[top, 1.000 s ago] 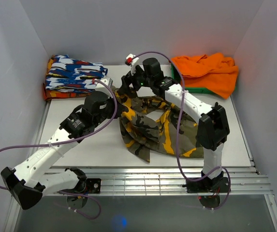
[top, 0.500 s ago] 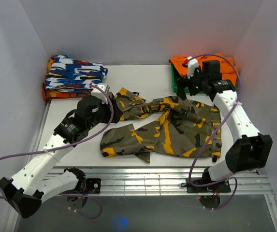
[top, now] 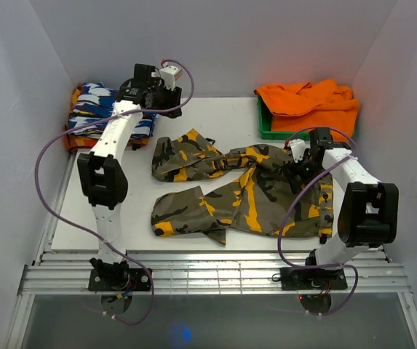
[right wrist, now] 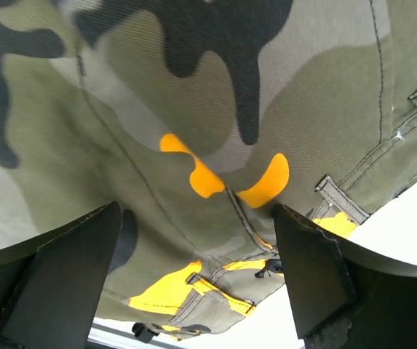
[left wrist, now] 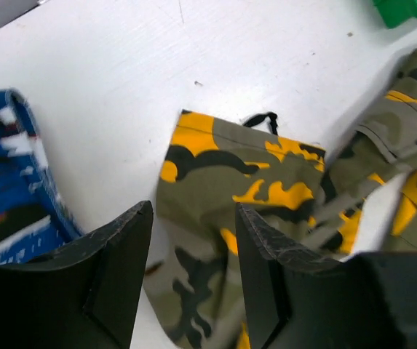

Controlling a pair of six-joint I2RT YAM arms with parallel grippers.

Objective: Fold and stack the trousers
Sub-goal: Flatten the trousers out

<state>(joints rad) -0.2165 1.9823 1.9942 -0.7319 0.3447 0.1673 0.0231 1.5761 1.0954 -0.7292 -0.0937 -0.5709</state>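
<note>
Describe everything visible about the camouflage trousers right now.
The trousers are olive-grey woven cloth with black and orange-yellow blotches. They lie unfolded and rumpled on the white table, waist with belt loops to the right, two legs splayed leftward, twisted in the middle. The open right gripper sits close over the waist; the open left gripper hangs above one leg end.

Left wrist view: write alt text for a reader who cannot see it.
The left hand, open and empty, hangs above one end of the camouflage trousers lying on the white table. A blue-patterned folded garment lies at left; a green bin corner shows top right.
</note>
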